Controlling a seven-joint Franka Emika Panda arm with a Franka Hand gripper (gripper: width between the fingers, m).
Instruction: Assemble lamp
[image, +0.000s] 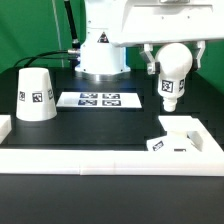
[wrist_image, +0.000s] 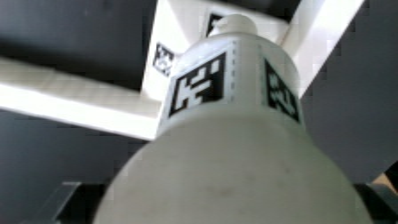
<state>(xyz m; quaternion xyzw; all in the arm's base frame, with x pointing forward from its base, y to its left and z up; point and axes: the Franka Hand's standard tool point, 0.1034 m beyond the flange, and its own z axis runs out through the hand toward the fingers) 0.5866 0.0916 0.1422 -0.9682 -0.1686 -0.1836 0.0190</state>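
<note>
My gripper is shut on the white ball-shaped bulb and holds it in the air, neck pointing down, at the exterior view's right. The bulb's tagged neck sits a little above the small blocky base, which rests against the border rail. In the wrist view the bulb fills the frame, its neck pointing toward the base below. The fingers show only as dark edges beside the ball. The cone-shaped shade stands on the table at the exterior view's left.
The marker board lies flat at the table's middle. A long white border rail runs along the front edge and up both sides. The arm's white body stands behind the marker board.
</note>
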